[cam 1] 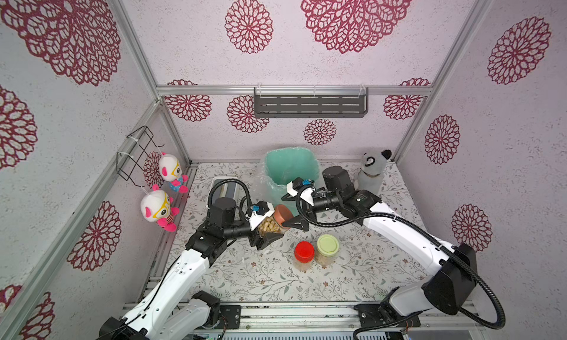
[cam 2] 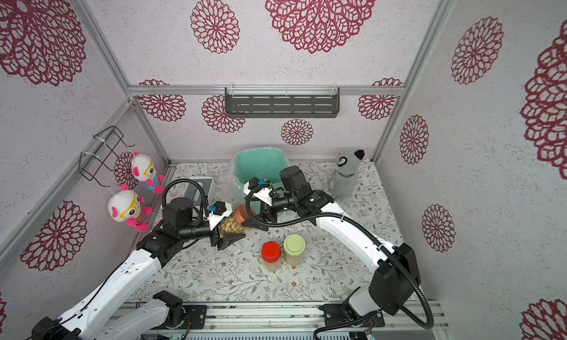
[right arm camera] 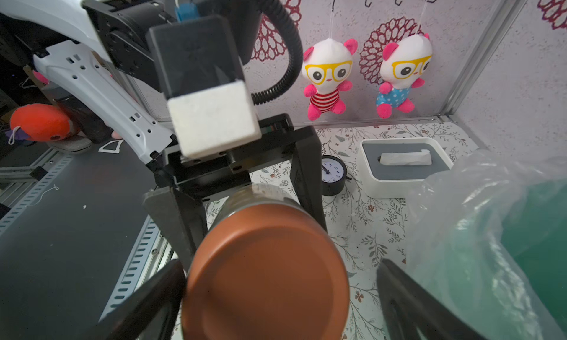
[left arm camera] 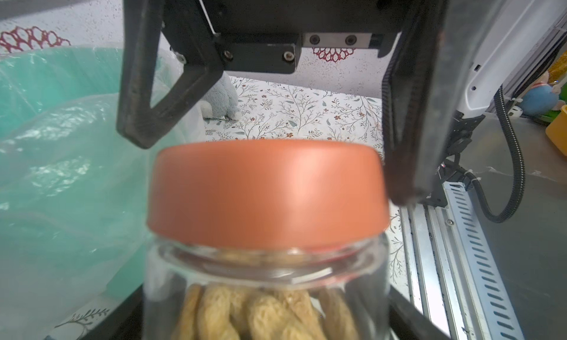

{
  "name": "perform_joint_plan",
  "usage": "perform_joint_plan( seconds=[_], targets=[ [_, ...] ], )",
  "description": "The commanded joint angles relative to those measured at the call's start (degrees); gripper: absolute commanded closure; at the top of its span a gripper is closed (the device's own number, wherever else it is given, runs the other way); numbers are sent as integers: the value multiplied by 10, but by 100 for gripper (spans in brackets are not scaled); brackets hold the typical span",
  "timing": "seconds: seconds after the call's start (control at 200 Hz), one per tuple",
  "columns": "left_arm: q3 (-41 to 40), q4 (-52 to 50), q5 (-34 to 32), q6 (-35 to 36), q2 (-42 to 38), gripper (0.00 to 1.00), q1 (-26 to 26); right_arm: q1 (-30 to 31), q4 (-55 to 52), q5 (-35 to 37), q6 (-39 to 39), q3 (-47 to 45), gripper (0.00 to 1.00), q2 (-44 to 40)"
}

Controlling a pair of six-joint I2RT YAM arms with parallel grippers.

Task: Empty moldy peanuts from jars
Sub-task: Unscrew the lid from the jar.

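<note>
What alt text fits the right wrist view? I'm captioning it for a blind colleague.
A brown-lidded jar, lid toward the camera, is held by the left gripper, with the right gripper open on either side of the lid. Behind: two hanging plush pandas, a tissue box, a small clock and a lined green bin.

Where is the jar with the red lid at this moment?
In both top views the red-lidded jar stands on the table near its middle, close beside the green-lidded jar, on that jar's left.

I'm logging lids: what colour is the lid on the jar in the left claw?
The lid is coppery brown, shown best in the right wrist view.
</note>
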Motion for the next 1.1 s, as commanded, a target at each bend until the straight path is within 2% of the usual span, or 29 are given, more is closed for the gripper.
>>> perform_joint_plan(
  seconds=[0.0, 0.115, 0.235, 0.37, 0.575, 0.695, 0.796, 1.096],
  targets=[
    [8, 39, 13, -4, -4, 100, 4, 1, 33, 4, 27, 4, 1, -18],
    [7, 40, 8, -4, -5, 100, 4, 2, 58, 13, 56, -7, 1, -27],
    [-1, 54, -6, -9, -12, 100, 4, 2, 112, 28, 125, -35, 1, -50],
    [-19, 92, -43, -20, -25, 100, 3, 3, 133, 54, 237, -43, 1, -67],
    [-37, 125, -88, -25, -41, 100, 4, 24, 127, 146, 405, -48, 1, -73],
    [-35, 127, -89, -29, -42, 100, 3, 50, 97, 235, 455, -48, 1, -71],
    [-39, 134, -90, -33, -43, 100, 3, 59, 98, 271, 500, -61, 1, -72],
    [-44, 138, -86, -33, -44, 100, 3, 77, 115, 283, 536, -77, 1, -65]
  ],
)
